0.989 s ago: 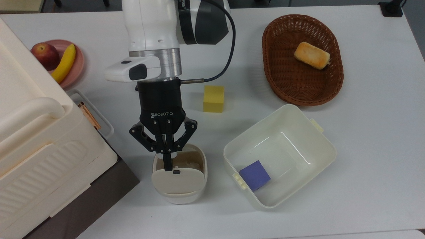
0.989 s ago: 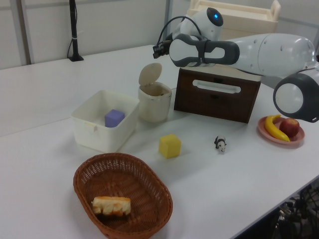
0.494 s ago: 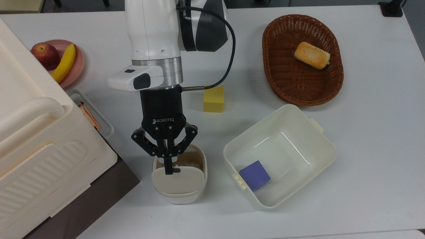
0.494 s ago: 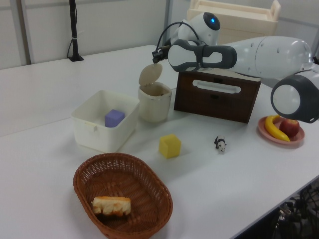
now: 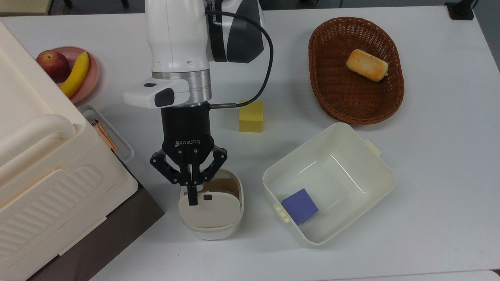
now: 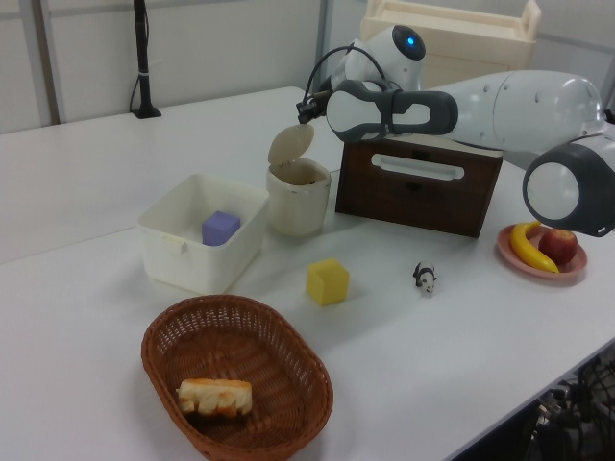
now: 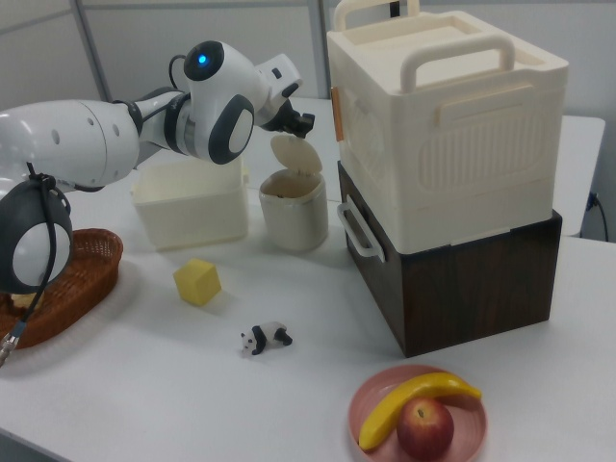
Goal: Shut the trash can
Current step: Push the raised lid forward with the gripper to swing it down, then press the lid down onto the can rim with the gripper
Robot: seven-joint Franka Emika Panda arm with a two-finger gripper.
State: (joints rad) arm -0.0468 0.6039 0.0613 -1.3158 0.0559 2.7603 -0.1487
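Landmark for all positions: the trash can (image 5: 211, 218), a small cream-white bin standing on the white table (image 5: 429, 175). Its beige-grey lid (image 5: 209, 210) is raised on its hinge, tilted over the opening, with the black button (image 5: 208, 197) facing up in the top view; the bin's brown-rimmed mouth shows behind the lid. In the left view the lid (image 6: 289, 147) stands up above the bin body (image 6: 297, 199); in the right view it leans over the rim (image 7: 297, 155).

My gripper (image 5: 191, 197) hangs over the trash can with its two fingers pressed together into one thin black tip, holding nothing. The tip lies against the lid's upper face, just beside the button on the top view's left. In the left view my gripper (image 6: 306, 113) sits just above the lid's top edge.

Just beside the trash can, on the top view's right, is the white tub (image 5: 351, 156) with a purple cube (image 5: 300, 205) in its near corner. Beyond the trash can, past my wrist, is a yellow block (image 5: 251, 116). Farther off on the top view's right is a wicker basket (image 5: 332, 97) holding a piece of bread (image 5: 366, 65). On the top view's left of the trash can stands the big cream ribbed box (image 5: 43, 171) on a dark brown base (image 5: 117, 234); past it is a pink plate (image 5: 91, 76) with an apple (image 5: 53, 64) and a banana (image 5: 75, 74). In the right view a small panda figure (image 7: 265, 338) lies on the table nearer the camera than the trash can.
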